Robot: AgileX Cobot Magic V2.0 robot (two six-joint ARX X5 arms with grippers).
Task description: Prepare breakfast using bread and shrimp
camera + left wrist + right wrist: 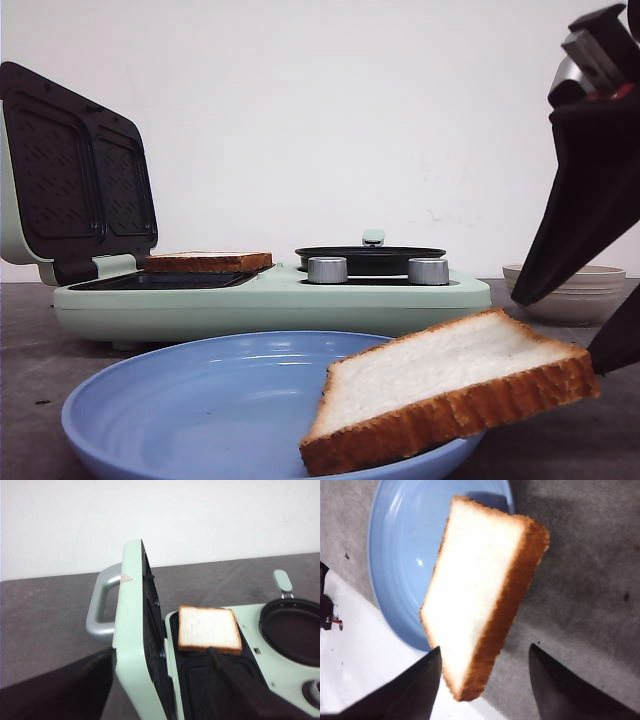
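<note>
One slice of bread (480,595) sits at the right pincer (485,680), whose fingers stand wide either side of its near corner; whether they grip it I cannot tell. The slice tilts over the blue plate (180,410). To lift well, pinch the crust squarely. Beyond, the other slice (208,262) lies in the open sandwich maker (270,300); left pincer state unclear. No shrimp visible.

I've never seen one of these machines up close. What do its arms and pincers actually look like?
The right gripper has two flat, tapering black fingers. It has a smooth black body, with grey metal parts and a bit of red showing at the top. The left gripper looks equally black and wedge-shaped.
</note>
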